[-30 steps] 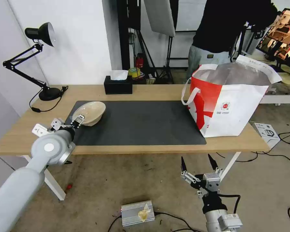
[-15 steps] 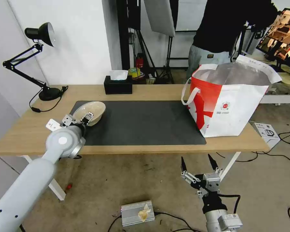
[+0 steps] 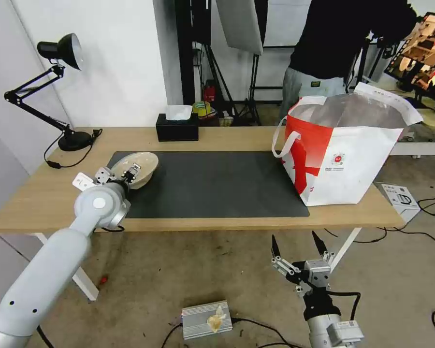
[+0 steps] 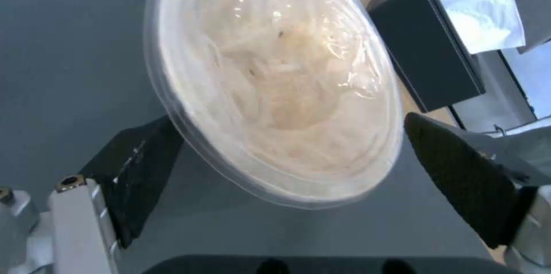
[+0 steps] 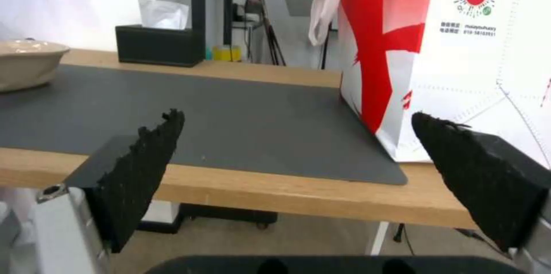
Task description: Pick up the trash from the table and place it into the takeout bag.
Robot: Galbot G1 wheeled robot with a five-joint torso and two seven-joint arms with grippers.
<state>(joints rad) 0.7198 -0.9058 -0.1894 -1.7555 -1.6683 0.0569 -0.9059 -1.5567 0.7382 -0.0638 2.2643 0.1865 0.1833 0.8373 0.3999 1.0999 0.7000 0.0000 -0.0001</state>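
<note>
Head view: bag at the desk's right end, interior partly visible. Beige bowl on the mat's left corner, partly masked by the left gripper. Right gripper below the desk edge, fingers spread, empty.

Left wrist view: fingers spread either side of the bowl; contact unclear.

Right wrist view: fingers wide apart, holding nothing; bag cut off.

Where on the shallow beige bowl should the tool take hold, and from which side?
Grip the near rim of the shallow beige bowl, coming from the table's front-left, where the left tool is open at it. The thin, flared lip suits a pinch; the wide body does not.
</note>
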